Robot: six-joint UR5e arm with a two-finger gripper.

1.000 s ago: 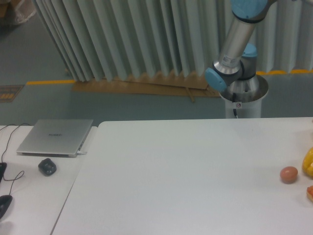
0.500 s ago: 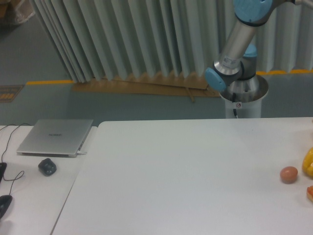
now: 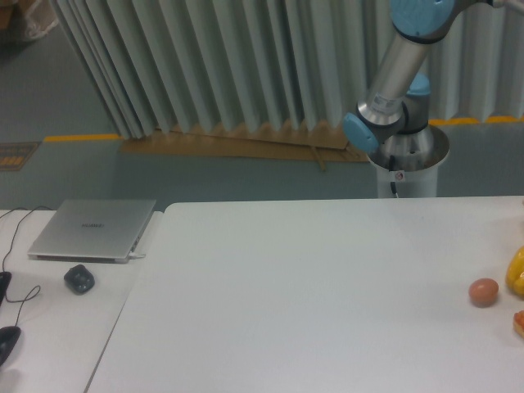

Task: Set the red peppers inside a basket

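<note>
Only a red sliver [image 3: 520, 323] shows at the right edge of the white table [image 3: 311, 278], cut off by the frame; it looks like part of the red pepper, though I cannot tell for sure. No basket is in view. The robot arm [image 3: 395, 82] rises from its base behind the table's far right side and leaves the frame at the top. Its gripper is out of view.
A tan-orange egg-shaped item [image 3: 484, 291] lies near the right edge, with a yellow item [image 3: 517, 272] partly cut off beside it. On the adjoining desk to the left are a closed silver laptop [image 3: 92, 229], a dark mouse [image 3: 79, 279] and cables.
The arm's upper joint at the top of the frame has shifted slightly to the right. Nothing on the table has moved.
</note>
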